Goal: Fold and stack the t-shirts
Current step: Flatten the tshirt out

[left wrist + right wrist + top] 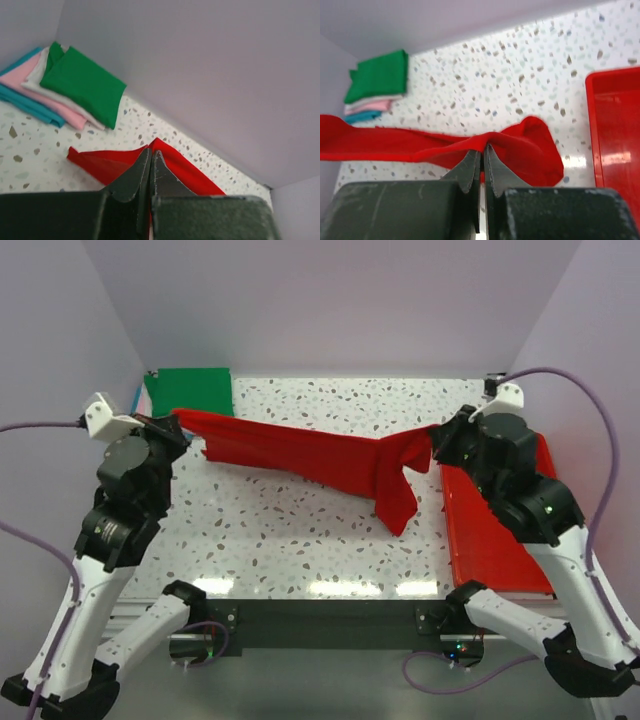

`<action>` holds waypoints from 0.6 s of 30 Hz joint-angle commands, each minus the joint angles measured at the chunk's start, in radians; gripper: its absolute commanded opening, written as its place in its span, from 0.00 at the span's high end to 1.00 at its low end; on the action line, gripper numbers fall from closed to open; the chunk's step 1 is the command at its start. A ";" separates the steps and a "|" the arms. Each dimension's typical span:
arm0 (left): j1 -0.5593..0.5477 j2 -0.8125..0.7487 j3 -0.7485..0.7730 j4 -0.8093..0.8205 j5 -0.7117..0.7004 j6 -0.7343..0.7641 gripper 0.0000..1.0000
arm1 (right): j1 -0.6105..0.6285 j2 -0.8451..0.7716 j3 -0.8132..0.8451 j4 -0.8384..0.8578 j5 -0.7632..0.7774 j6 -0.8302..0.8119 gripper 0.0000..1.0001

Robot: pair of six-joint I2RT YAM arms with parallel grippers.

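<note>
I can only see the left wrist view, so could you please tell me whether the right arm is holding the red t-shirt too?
Observer: Yes, the right gripper is shut on the far end of the red t-shirt.
Operator: Thank you; how does the cloth lie between the arms?
Observer: It stretches from the left gripper across to the right, with a loose part drooping near the right end.
Operator: Is anything beneath the right arm?
Observer: A red tray lies at the right edge, partly beneath that arm.

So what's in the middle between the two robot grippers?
The red t-shirt is stretched from the left gripper to the right gripper, over the speckled table; the top view shows it.
</note>
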 commanded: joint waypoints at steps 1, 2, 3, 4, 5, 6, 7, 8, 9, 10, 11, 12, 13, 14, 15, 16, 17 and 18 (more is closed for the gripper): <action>0.008 -0.040 0.108 0.019 -0.064 0.096 1.00 | -0.005 -0.025 0.176 -0.045 0.039 -0.077 1.00; 0.008 -0.042 0.152 0.024 -0.069 0.103 1.00 | -0.005 -0.018 0.240 -0.050 0.033 -0.099 1.00; 0.008 -0.037 0.177 0.025 -0.069 0.113 1.00 | -0.004 -0.011 0.274 -0.050 0.030 -0.107 1.00; 0.007 -0.034 0.198 0.027 -0.064 0.125 1.00 | -0.004 -0.001 0.309 -0.050 0.026 -0.116 1.00; 0.007 -0.026 0.238 0.028 -0.059 0.129 1.00 | -0.005 0.009 0.341 -0.047 0.021 -0.133 1.00; 0.007 -0.014 0.253 0.031 -0.056 0.131 1.00 | -0.004 0.038 0.404 -0.044 0.021 -0.141 1.00; 0.007 -0.005 0.266 0.048 -0.053 0.139 1.00 | -0.005 0.051 0.435 -0.044 0.019 -0.147 1.00; 0.008 0.003 0.276 0.060 -0.049 0.145 1.00 | -0.004 0.068 0.461 -0.042 0.001 -0.161 1.00; 0.007 0.024 0.278 0.073 -0.049 0.149 1.00 | -0.004 0.091 0.496 -0.038 -0.008 -0.166 1.00; 0.007 0.039 0.280 0.088 -0.046 0.152 1.00 | -0.005 0.129 0.503 -0.030 -0.023 -0.172 1.00; 0.007 0.053 0.277 0.097 -0.044 0.152 1.00 | -0.004 0.160 0.504 -0.012 -0.045 -0.188 1.00; 0.007 0.084 0.266 0.114 -0.038 0.152 1.00 | -0.005 0.192 0.506 -0.007 -0.081 -0.195 1.00; 0.007 0.098 0.249 0.172 -0.029 0.157 1.00 | -0.020 0.278 0.509 -0.005 -0.109 -0.201 1.00; 0.008 0.116 0.209 0.200 -0.020 0.156 1.00 | -0.039 0.320 0.509 0.004 -0.144 -0.201 1.00; 0.008 0.160 0.192 0.231 -0.010 0.154 1.00 | -0.063 0.358 0.494 0.022 -0.243 -0.196 1.00; 0.008 0.187 0.162 0.298 -0.001 0.162 1.00 | -0.110 0.399 0.481 0.047 -0.288 -0.190 1.00; 0.013 0.219 0.148 0.336 0.013 0.166 1.00 | -0.135 0.468 0.469 0.105 -0.321 -0.172 1.00; 0.019 0.284 0.134 0.428 0.023 0.171 1.00 | -0.158 0.513 0.469 0.129 -0.358 -0.166 1.00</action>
